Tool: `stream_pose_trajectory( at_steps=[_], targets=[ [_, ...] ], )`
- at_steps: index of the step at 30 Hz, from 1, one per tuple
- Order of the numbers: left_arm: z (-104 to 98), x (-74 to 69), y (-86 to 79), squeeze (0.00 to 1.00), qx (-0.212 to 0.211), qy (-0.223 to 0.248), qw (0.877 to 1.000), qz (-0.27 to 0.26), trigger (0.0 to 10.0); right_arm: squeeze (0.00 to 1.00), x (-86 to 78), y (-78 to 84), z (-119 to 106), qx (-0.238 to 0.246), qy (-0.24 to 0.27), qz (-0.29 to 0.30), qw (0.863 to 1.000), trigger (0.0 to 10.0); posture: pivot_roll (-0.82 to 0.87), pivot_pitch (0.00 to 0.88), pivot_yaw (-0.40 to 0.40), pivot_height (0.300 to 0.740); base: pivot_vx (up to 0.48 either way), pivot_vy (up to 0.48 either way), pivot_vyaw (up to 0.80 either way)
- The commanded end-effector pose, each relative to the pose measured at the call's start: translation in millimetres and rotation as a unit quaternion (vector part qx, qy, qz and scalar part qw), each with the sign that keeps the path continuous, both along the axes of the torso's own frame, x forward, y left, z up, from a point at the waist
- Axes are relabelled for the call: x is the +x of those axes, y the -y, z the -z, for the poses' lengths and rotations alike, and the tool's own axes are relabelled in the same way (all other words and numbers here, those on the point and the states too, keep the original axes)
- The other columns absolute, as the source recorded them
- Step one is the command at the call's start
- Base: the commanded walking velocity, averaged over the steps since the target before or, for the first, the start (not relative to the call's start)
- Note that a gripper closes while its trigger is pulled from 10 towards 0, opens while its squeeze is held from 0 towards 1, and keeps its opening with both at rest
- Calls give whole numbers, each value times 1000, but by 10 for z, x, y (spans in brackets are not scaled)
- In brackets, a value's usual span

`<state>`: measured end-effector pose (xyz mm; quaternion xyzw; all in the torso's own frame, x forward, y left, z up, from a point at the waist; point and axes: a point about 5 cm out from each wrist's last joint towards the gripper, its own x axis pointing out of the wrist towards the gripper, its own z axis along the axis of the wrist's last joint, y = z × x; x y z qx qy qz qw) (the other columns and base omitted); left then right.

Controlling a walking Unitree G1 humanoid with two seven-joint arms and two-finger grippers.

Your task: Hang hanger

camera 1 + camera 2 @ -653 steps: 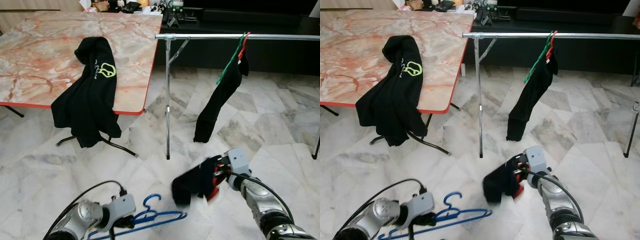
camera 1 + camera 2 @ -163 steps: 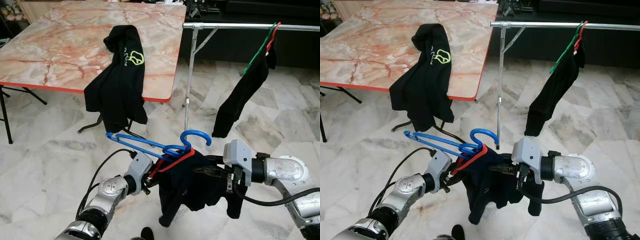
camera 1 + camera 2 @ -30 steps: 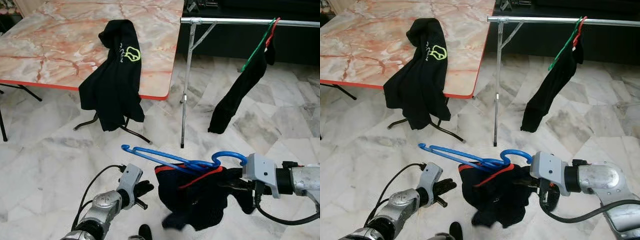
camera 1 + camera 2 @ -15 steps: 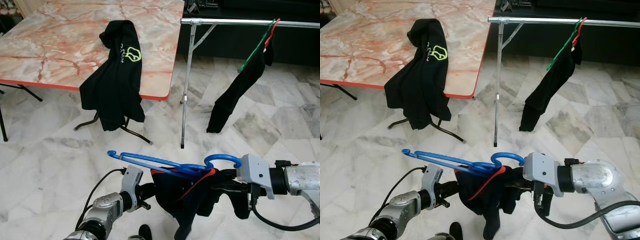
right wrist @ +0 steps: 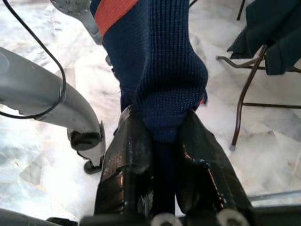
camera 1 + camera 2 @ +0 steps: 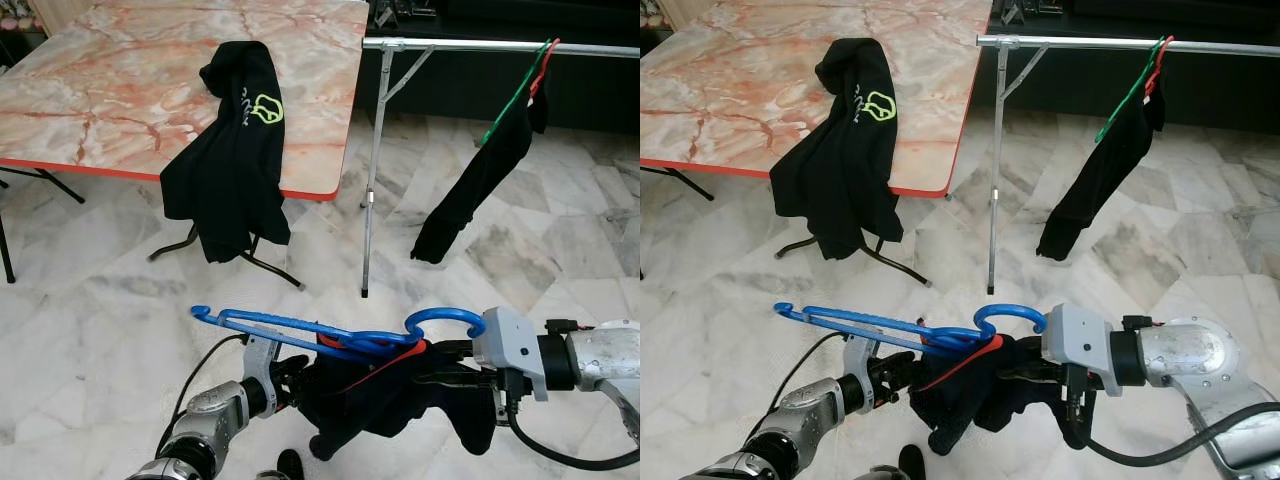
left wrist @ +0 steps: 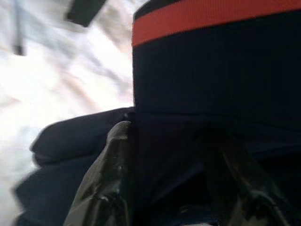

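No readable text; black shirt [image 6: 232,150] bears a yellow-green logo (wordless).

Bright, even light – L wrist view blurred.

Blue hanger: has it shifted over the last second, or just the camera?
Yes. Against the rack pole, which barely shifted, the blue hanger has slid toward the robot's left, its long tip now farther from the pole.

A blue hanger [image 6: 905,325] carrying a dark, red-trimmed garment [image 6: 980,395] is held low over the marble floor [image 6: 730,290] between the left hand [image 6: 898,375] and right hand [image 6: 1025,372] (both buried in the cloth). Behind, a black top [image 6: 840,150] drapes off the desk [image 6: 740,90]; another garment [image 6: 1100,170] hangs from the rail [image 6: 1080,42].
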<state>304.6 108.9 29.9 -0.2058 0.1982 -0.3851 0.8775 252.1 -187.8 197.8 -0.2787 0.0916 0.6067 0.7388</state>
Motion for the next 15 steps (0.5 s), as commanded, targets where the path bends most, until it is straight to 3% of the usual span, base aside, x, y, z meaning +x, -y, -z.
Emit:
stream_pose_trajectory(
  at_steps=[1,4,7,9,10,12,15],
  targets=[
    [53,-71,4,0,-25,-23,999,21,10000,0,-19,-8,-146,9,23,-13,1000,0,-120,229,14,740,0,0,0],
    [126,-198,-19,0,-21,-36,995,89,10000,0,-28,5,-150,9,16,-17,1000,0,-120,232,11,740,0,0,0],
    [147,-216,-60,0,-9,-37,995,91,10000,0,-34,12,-151,9,13,-18,1000,0,-120,233,10,740,0,0,0],
    [164,-196,-127,0,28,-28,997,72,10000,0,-21,31,-132,4,10,-12,1000,0,-117,235,9,740,0,0,0],
    [177,-171,-161,0,79,-10,995,57,10000,0,26,77,-52,-21,13,9,1000,0,-113,238,8,740,0,0,0],
    [178,-125,-197,0,139,13,990,29,10000,0,82,156,90,-66,16,34,997,0,-107,240,10,740,0,0,0],
    [180,-103,-224,0,166,18,986,13,10000,0,128,195,162,-79,18,57,995,0,-106,241,10,740,0,0,0]
  ],
)
